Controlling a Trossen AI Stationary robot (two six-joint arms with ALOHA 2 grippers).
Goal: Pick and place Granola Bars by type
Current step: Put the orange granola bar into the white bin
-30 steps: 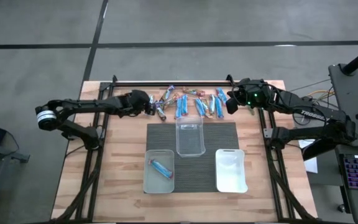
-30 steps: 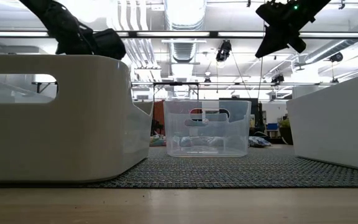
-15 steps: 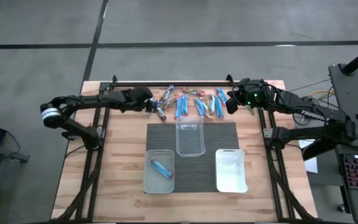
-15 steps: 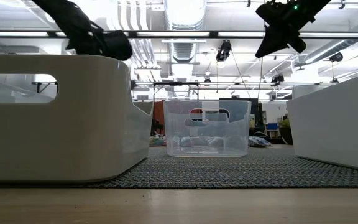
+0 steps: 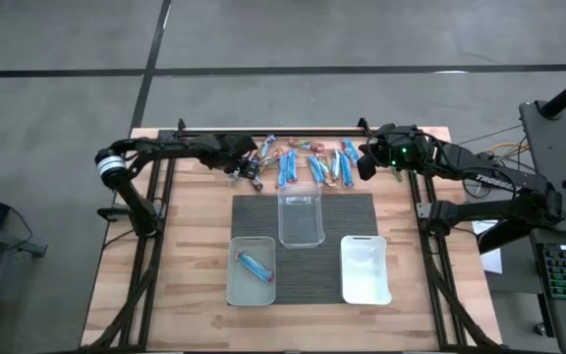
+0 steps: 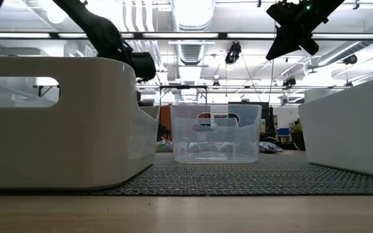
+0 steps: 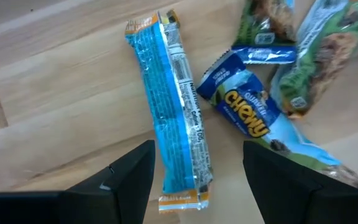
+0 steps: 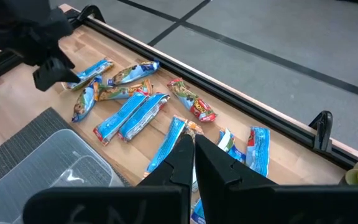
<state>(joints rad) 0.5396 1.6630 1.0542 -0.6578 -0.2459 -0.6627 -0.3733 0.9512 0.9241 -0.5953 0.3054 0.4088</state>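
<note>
A pale wooden plank surface (image 5: 190, 265) carries a dark ribbed mat (image 5: 308, 211) at its centre, and along the upper edge of the overhead frame lies a loose scatter of granola bars (image 5: 308, 162) in crinkly, shiny wrappers, mostly bright blue with a few orange and green ones mixed in. On the mat stand three rounded rectangular tubs of plastic: a clear one (image 5: 301, 218) in the middle, a grey one (image 5: 252, 270) at lower left holding a single blue bar (image 5: 254, 264), and a milky white one (image 5: 366, 268) at lower right. The left gripper (image 5: 247, 169) hangs at the left end of the scatter with its dark fingers spread apart and nothing between them; in its wrist camera a long blue bar (image 7: 174, 140) with crimped ends lies flat on the wood just ahead of the two fingers (image 7: 132, 177), beside a dark blue wrapper (image 7: 244, 102) with yellow lettering. The right gripper (image 5: 369, 162) sits at the right end of the scatter, fingers pressed together and empty, poised above the bars. Compared with a second ago, the left arm has swung in toward the middle of the frame, its elbow and gripper both further right and closer to the bars, while the right arm has not moved and the tubs and bars lie as before.
</note>
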